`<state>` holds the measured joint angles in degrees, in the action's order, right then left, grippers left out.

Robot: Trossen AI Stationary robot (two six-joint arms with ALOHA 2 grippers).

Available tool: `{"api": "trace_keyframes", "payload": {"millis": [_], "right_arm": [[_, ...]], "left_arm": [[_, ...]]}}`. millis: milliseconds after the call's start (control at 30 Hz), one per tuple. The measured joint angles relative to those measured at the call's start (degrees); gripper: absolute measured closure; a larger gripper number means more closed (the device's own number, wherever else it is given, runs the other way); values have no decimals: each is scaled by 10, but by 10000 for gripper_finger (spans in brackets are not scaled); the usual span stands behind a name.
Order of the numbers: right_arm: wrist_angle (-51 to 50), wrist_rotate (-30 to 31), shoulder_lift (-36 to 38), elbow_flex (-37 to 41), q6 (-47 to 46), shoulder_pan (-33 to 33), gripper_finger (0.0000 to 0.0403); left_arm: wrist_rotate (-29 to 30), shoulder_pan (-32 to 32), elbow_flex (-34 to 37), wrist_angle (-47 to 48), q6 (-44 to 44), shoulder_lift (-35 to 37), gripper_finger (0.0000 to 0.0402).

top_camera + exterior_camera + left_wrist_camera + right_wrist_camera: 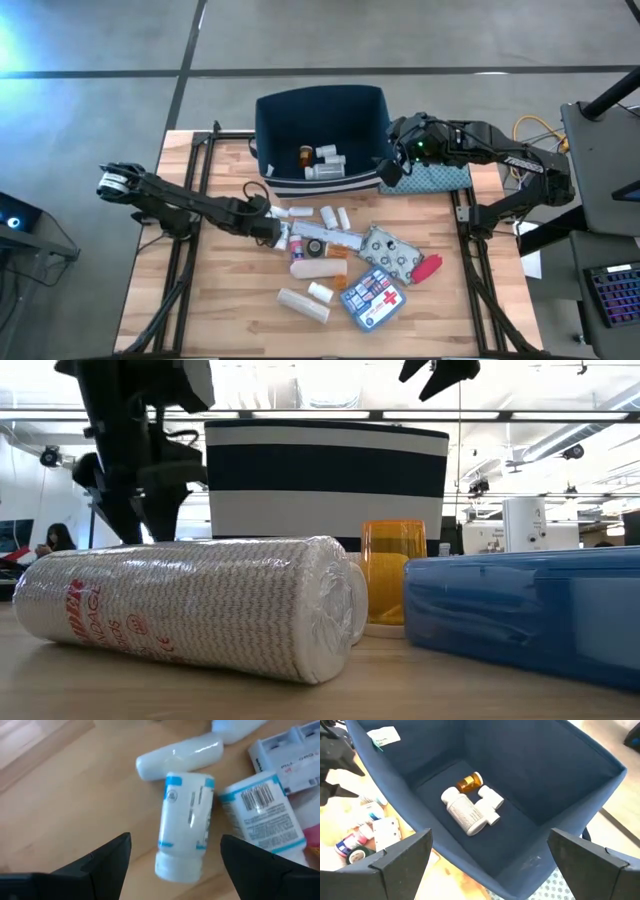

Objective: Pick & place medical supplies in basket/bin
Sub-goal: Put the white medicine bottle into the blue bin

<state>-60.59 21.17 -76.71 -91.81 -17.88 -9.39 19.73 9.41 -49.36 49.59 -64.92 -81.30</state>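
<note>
The left gripper (172, 857) hangs partly open over a blue-banded white pill bottle (185, 827) lying beside a barcoded box (262, 812), while the right gripper (490, 857), spread wide, hovers above the navy bin's (270, 120) rim, bottles lying inside.

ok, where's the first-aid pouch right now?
High view: the blue first-aid pouch lies on the table's near right part, below the silver blister pack, beside the red tool.

A patterned cloth (436, 177) lies on the wooden table (200, 310), just beneath and beside the right claw. A person (52, 540) sits in the room behind.
</note>
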Motion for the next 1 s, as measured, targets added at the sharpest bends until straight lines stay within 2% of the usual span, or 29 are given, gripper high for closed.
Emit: {"api": "trace_keyframes", "payload": {"millis": [167, 300, 467, 567, 667, 800, 900, 1000], "right_arm": [[0, 0, 0, 0, -11, 0, 19], [0, 0, 0, 0, -16, 0, 19], [0, 0, 0, 0, -21, 0, 19], [0, 0, 0, 0, -21, 0, 19], [0, 0, 0, 0, -21, 0, 19], [0, 10, 0, 0, -21, 0, 19], [1, 13, 0, 0, -21, -1, 19], [0, 14, 0, 0, -19, 0, 19]], "left_arm": [[-5, -19, 26, -53, 54, 0, 116], [-35, -31, 56, -110, 76, 0, 116], [-44, -30, 83, -112, 67, -1, 122], [-44, -29, 85, -110, 61, -1, 148], [-44, -30, 79, -108, 64, -1, 194], [-42, -29, 56, -92, 74, -1, 260], [-43, -16, 5, -19, 73, 2, 262], [-44, 28, -93, 88, 64, 8, 262]]}}
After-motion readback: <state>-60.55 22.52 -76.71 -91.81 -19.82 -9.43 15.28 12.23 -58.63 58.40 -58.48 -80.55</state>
